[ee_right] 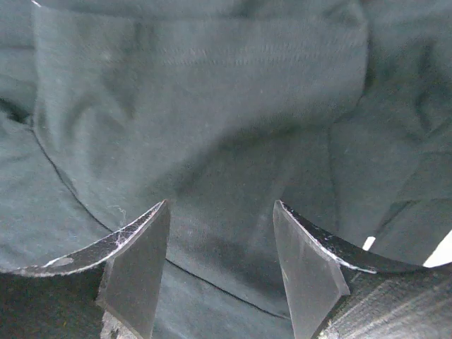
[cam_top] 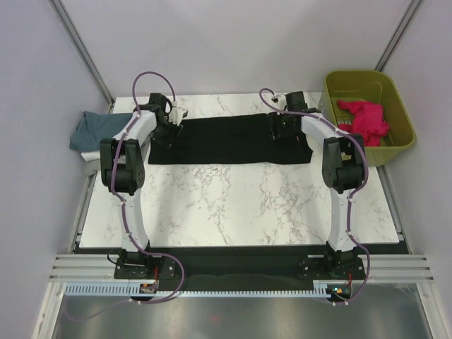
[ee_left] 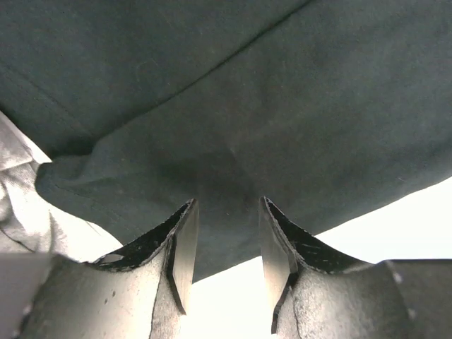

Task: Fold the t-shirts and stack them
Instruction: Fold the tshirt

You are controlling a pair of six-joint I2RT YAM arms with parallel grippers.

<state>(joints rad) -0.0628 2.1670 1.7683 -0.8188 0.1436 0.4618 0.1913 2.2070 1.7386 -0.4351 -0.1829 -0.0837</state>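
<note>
A large black t-shirt point(cam_top: 229, 139) lies as a long flat band across the back of the marble table point(cam_top: 233, 201). My left gripper point(cam_top: 168, 128) is at its left end and my right gripper point(cam_top: 284, 128) at its right end. In the left wrist view the left gripper point(ee_left: 226, 244) is open, its fingers point(ee_left: 185, 254) just over the black cloth's point(ee_left: 247, 106) edge. In the right wrist view the right gripper point(ee_right: 222, 244) is open over layered black cloth point(ee_right: 212, 113), holding nothing. A teal-blue shirt point(cam_top: 90, 131) lies on pale cloth across the table's left edge.
An olive-green basket point(cam_top: 395, 134) stands at the back right and holds a crumpled red cloth point(cam_top: 364, 119). Grey walls close in the left, right and back sides. Pale creased cloth point(ee_left: 21, 205) shows at the left of the left wrist view.
</note>
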